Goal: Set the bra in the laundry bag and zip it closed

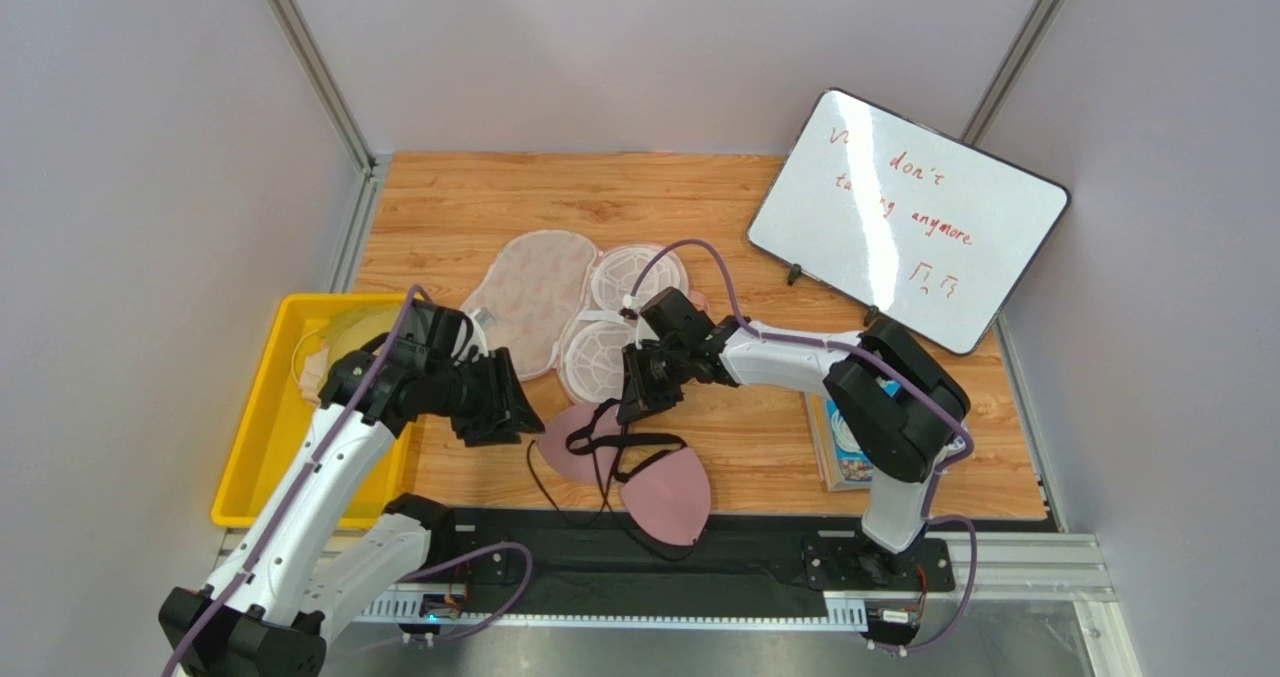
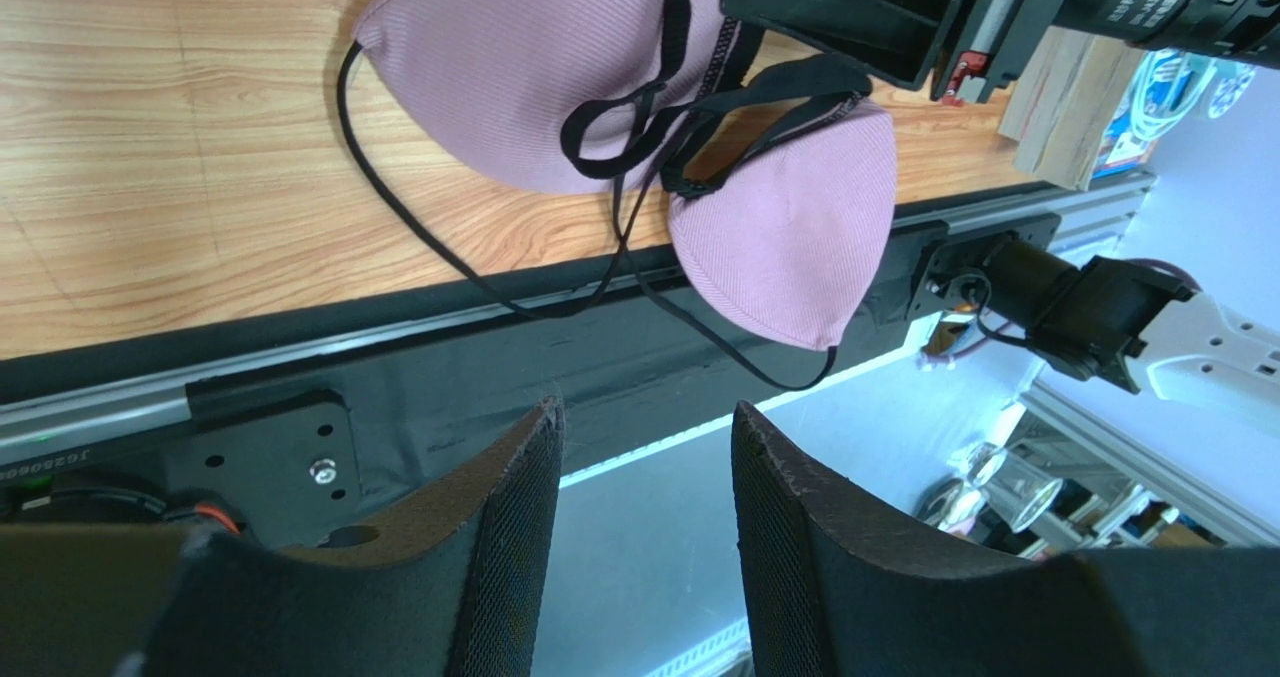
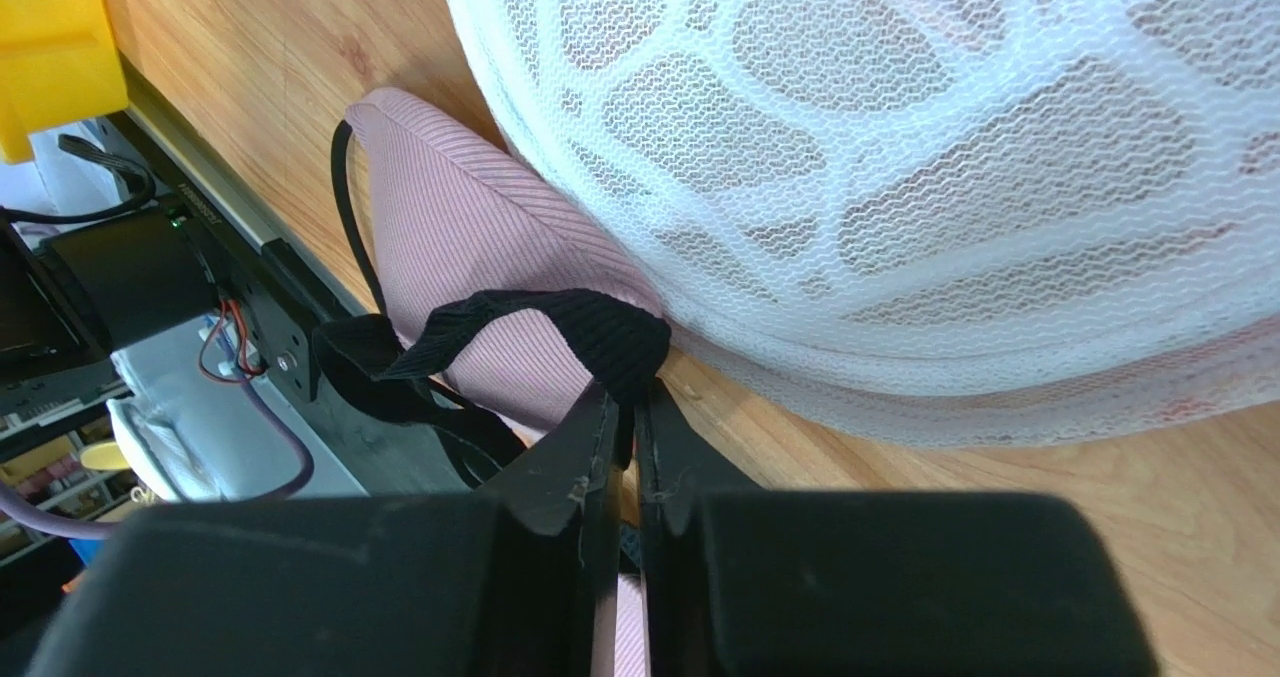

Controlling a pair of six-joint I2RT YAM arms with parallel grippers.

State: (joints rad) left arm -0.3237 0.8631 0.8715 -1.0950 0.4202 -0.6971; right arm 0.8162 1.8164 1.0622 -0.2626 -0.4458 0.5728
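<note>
The dusty-pink bra (image 1: 661, 494) lies on the table near the front edge, its black straps spread around it. It also shows in the left wrist view (image 2: 781, 227) and the right wrist view (image 3: 481, 257). The laundry bag (image 1: 579, 310) lies open behind it, with its white mesh domes (image 3: 932, 182) facing up. My right gripper (image 1: 634, 403) is shut on the bra's black band (image 3: 594, 332), just at the bag's front edge. My left gripper (image 1: 511, 410) is open and empty, left of the bra, its fingers (image 2: 496, 557) over the table top.
A yellow plastic bin (image 1: 278, 407) holding pale garments stands at the left. A whiteboard (image 1: 902, 215) leans at the back right. A small book or box (image 1: 842, 445) lies at the right near the right arm. A black rail (image 1: 751, 545) runs along the front edge.
</note>
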